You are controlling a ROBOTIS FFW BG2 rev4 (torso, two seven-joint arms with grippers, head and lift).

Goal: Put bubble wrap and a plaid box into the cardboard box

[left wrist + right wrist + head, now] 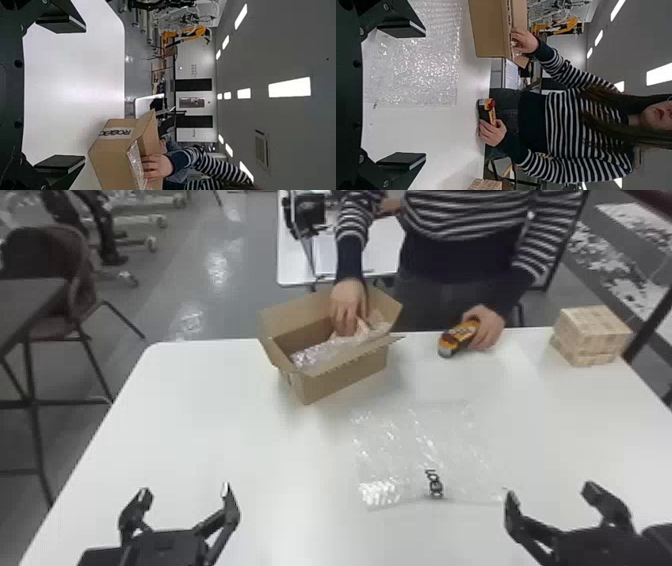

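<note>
In the head view my left gripper [182,510] stands open at the lower left and my right gripper [550,510] open at the lower right, both well short of the cardboard box [345,377]. The box sits with its flaps up at the table's far edge, bubble wrap [320,355] inside and a person's hand reaching in. A flat clear bubble wrap sheet [425,450] lies mid-table. The plaid box [592,335] rests at the far right corner. In the left wrist view the left gripper [59,95] has nothing between its fingers; likewise the right gripper [401,97] in the right wrist view.
The person's other hand holds an orange and black object [457,337] on the table [200,430] between the cardboard box and the plaid box. Behind the far edge stands a small white table [295,265]; a chair [75,290] is off to the left.
</note>
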